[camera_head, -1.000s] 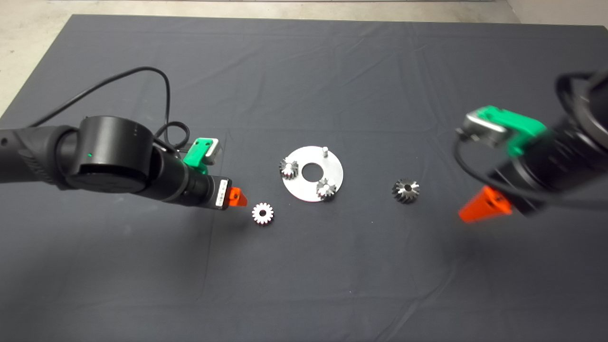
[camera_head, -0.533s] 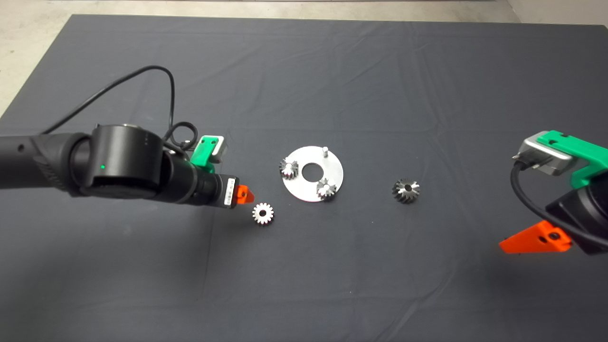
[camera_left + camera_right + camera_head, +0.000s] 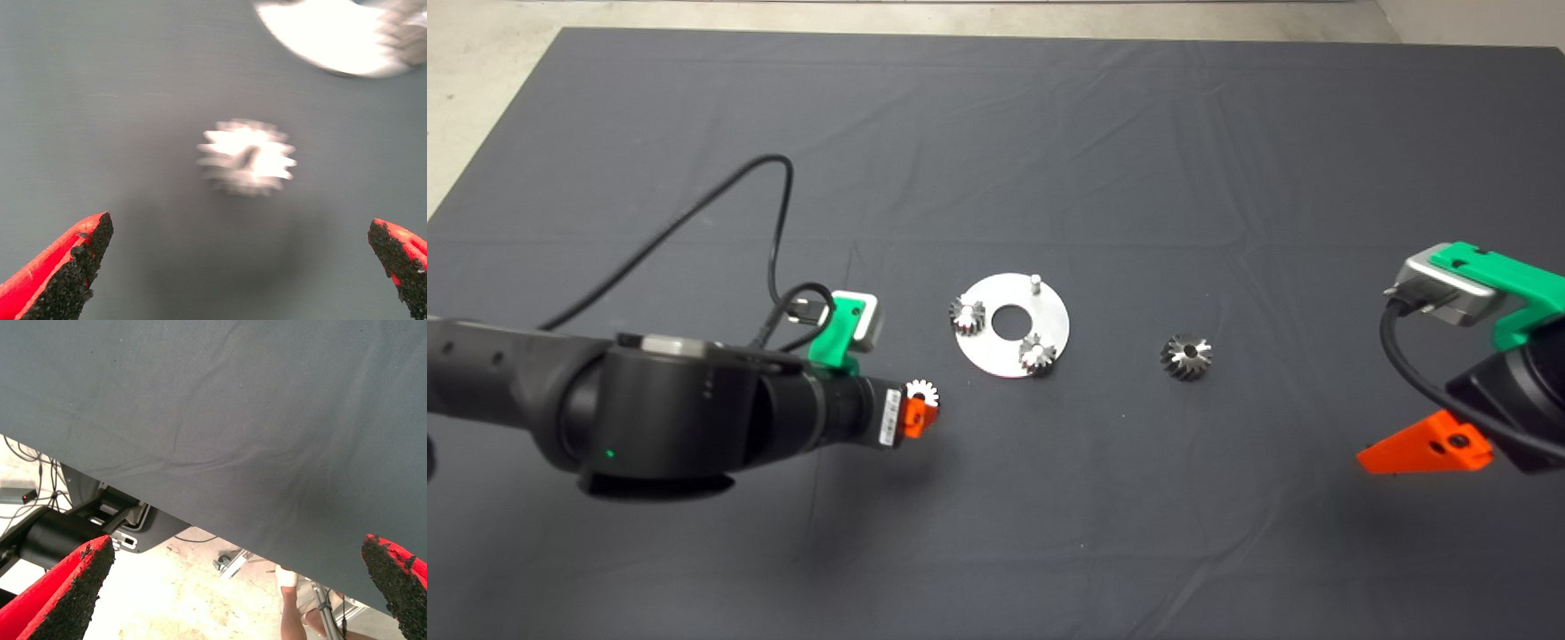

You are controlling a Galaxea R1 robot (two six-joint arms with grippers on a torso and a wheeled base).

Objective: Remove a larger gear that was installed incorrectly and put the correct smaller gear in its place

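The smaller gear (image 3: 922,391), silvery with a bright flat face, lies on the mat left of the round metal plate (image 3: 1051,311). My left gripper (image 3: 916,416) hangs right over it and partly covers it. In the left wrist view the smaller gear (image 3: 247,157) sits between and just ahead of the widely spread fingers (image 3: 73,267), so the left gripper (image 3: 240,233) is open. The larger gear (image 3: 1186,357), a dark bevel gear, rests on the mat right of the plate. My right gripper (image 3: 1416,452) waits open at the right edge.
Two small gears (image 3: 967,316) (image 3: 1038,353) sit on the plate, and a bare peg (image 3: 1035,283) stands at its far rim. The right wrist view shows the mat's edge (image 3: 200,520), the floor beyond it, and a person's leg (image 3: 290,607).
The left arm has swung forward and right, bringing its gripper from beside the smaller gear to over it. The right arm drew back to the right edge and then stayed still.
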